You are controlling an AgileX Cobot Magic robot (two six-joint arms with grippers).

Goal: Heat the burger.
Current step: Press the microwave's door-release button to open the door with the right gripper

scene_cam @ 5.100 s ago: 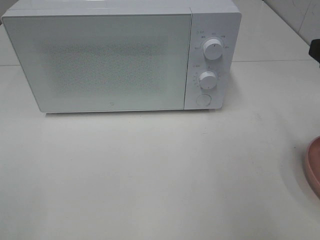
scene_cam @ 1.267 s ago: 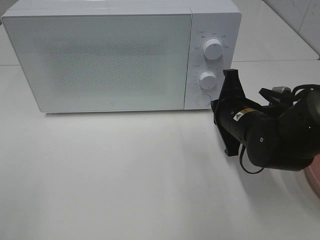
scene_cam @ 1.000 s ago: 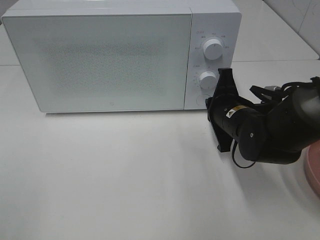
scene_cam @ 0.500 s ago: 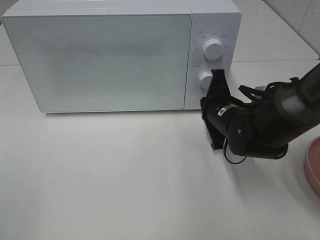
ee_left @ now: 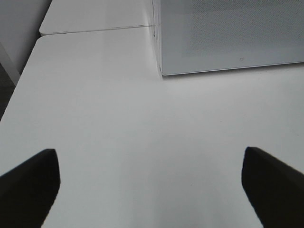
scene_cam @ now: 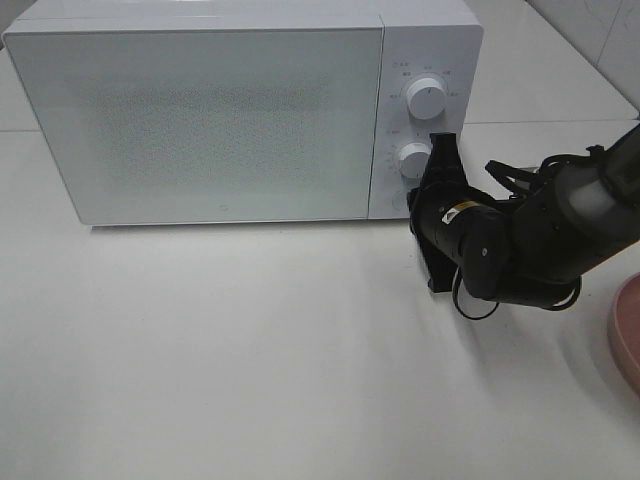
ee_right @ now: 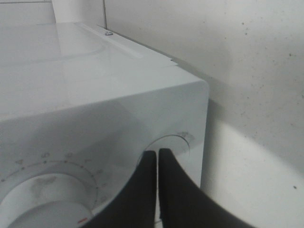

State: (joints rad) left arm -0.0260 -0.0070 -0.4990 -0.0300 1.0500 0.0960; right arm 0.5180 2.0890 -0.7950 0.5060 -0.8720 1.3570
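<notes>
The burger is out of view. A white microwave (scene_cam: 210,120) stands at the back of the table with its door shut; it also fills the right wrist view (ee_right: 95,118). My right gripper (ee_right: 156,154) is shut, empty, with its tips against the round button (ee_right: 178,142) below the lower dial (scene_cam: 413,159). In the exterior view the right gripper (scene_cam: 418,205) sits at the panel's lower corner, its tips hidden by the black wrist. My left gripper (ee_left: 149,185) is open and holds nothing, hovering over bare table left of the microwave's corner (ee_left: 164,71).
A pink plate's rim (scene_cam: 625,335) shows at the right edge of the table. The upper dial (scene_cam: 426,98) sits above the lower one. The white tabletop (scene_cam: 250,350) spreads in front of the microwave, and a tiled wall (scene_cam: 600,30) stands at the back right.
The right arm came in from the right and brought its shut fingers up to the microwave's control panel, settling at the round button. The door stays shut.
</notes>
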